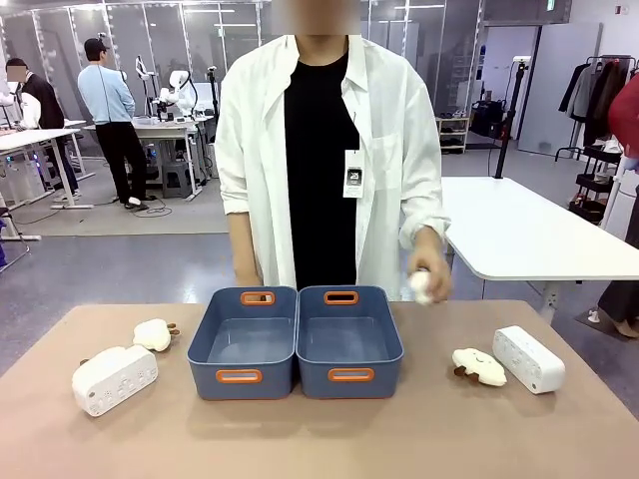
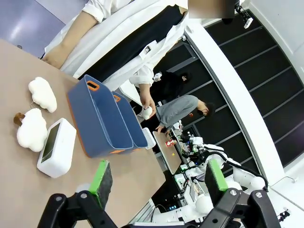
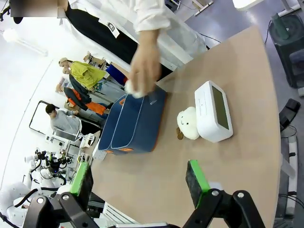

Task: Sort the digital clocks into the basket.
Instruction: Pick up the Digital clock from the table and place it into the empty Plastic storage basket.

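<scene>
While both clocks lie out on the worktop (image 1: 319,439) and neither is in a basket, both pincers are idle. The left pincer (image 2: 157,176) is spread fully, green pads well apart, nothing between them. The right pincer (image 3: 138,176) is the same: wide open, nothing held. The left clock (image 1: 115,379) sits near left, dotted face toward the front camera. The left wrist view shows two plush toys by it, one (image 2: 32,129) against its side and another (image 2: 42,93) a little beyond. The right clock (image 1: 528,359) sits far out on the right, its grey screen showing in the right wrist view. A third plush toy (image 1: 479,366) lies just beside it on its left; can't tell if they touch. Two blue baskets stand mid-worktop, side by side and touching: left basket (image 1: 270,384), right basket (image 1: 319,384). A person stands at the far side. One hand (image 1: 429,282) is over the far right corner of the right basket, closed on something small and white, too blurred to identify.
</scene>
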You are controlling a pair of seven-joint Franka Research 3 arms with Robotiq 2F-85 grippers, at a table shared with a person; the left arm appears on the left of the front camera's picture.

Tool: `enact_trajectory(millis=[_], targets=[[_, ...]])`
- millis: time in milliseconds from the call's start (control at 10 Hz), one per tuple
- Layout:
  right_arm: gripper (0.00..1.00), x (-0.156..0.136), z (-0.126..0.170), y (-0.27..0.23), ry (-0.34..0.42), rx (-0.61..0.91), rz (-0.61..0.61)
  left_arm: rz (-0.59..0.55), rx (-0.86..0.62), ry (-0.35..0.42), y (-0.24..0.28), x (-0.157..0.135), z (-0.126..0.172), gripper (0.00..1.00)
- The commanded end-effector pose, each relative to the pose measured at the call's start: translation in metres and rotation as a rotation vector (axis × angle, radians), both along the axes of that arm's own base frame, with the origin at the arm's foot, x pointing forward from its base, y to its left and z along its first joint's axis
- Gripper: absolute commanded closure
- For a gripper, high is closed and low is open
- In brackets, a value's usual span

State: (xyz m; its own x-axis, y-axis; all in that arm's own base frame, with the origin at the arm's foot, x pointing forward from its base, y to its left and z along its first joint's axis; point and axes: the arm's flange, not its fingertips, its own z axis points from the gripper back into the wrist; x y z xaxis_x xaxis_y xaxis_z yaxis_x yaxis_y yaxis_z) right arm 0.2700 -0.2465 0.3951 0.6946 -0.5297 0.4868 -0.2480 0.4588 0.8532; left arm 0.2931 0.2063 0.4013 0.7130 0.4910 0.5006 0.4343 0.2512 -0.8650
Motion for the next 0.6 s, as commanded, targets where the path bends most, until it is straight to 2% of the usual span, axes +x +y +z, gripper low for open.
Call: enact_trajectory(millis=[0, 400, 500], targets=[[0.00, 0.000, 0.003, 0.000, 0.003, 0.015, -0.001, -0.012, 0.000, -0.010, 0.002, -0.001, 0.003, 0.00], [0.00, 0.000, 0.003, 0.000, 0.003, 0.015, -0.001, 0.000, 0.000, 0.000, 0.000, 0.000, 0.000, 0.00], [0.00, 0.000, 0.003, 0.000, 0.003, 0.015, -0.001, 0.004, 0.196, -0.002, -0.026, -0.002, 0.019, 0.00]])
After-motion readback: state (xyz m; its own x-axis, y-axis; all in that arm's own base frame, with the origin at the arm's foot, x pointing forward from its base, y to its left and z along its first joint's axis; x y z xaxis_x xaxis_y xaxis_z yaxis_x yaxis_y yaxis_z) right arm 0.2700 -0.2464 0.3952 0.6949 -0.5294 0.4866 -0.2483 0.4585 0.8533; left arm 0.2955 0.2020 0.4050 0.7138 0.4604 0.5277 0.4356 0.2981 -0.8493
